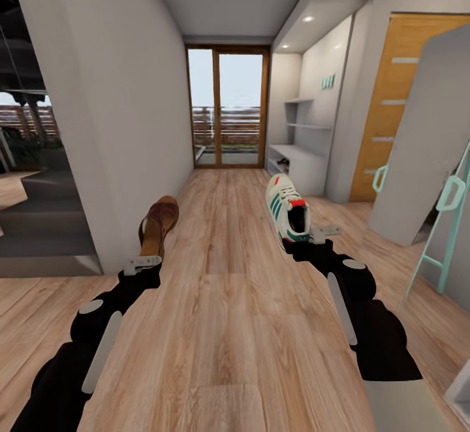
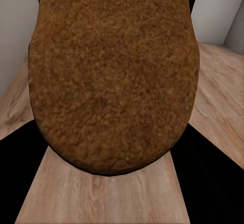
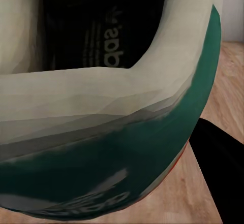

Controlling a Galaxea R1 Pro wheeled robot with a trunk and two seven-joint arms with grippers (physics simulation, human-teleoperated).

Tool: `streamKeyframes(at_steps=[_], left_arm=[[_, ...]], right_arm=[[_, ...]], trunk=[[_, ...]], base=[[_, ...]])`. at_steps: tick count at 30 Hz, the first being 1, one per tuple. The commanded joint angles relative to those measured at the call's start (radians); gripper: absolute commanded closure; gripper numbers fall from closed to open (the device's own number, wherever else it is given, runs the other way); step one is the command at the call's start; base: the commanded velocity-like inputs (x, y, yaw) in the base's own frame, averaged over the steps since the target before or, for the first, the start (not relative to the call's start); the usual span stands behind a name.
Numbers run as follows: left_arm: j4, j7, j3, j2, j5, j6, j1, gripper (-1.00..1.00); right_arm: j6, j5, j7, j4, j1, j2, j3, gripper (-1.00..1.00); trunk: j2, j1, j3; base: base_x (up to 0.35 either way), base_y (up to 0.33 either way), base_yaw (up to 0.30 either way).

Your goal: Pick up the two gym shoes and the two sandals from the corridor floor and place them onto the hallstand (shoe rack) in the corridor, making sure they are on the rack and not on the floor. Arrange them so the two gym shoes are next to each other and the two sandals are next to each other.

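Observation:
One brown sandal (image 1: pixel 158 225) hangs above the corridor floor (image 1: pixel 228 301), with my left gripper (image 1: pixel 145 259) shut on its heel end; its tan footbed (image 2: pixel 112 76) looms close in the left wrist view. A white gym shoe (image 1: pixel 287 209) with green stripes is held up off the floor by its heel in my right gripper (image 1: pixel 307 239), which is shut on it; the shoe's heel rim and green sole (image 3: pixel 117 132) show close in the right wrist view. The white hallstand (image 1: pixel 297 158) stands down the corridor against the right wall.
A grey wall (image 1: pixel 111 112) runs along the left. Glass balcony doors (image 1: pixel 228 109) close the far end. At the right are a wooden door (image 1: pixel 391 106), a leaning grey panel (image 1: pixel 424 151) and a mint ladder frame (image 1: pixel 450 223).

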Motion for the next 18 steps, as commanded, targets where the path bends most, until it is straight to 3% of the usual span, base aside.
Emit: streamKeyframes(at_steps=[1, 18], left_arm=[[-0.001, -0.001, 0.0, 0.0, 0.004, 0.005, -0.001, 1.0], [-0.001, -0.001, 0.0, -0.001, 0.003, 0.004, -0.001, 1.0]], right_arm=[[0.005, 0.0, 0.002, -0.001, -0.001, 0.0, -0.001, 1.0], [0.004, 0.0, 0.008, -0.001, -0.001, -0.001, -0.001, 1.0]], trunk=[[0.0, 0.0, -0.001], [0.0, 0.0, -0.001]], base=[[0.344, 0.0, 0.0], [0.344, 0.0, 0.0]])
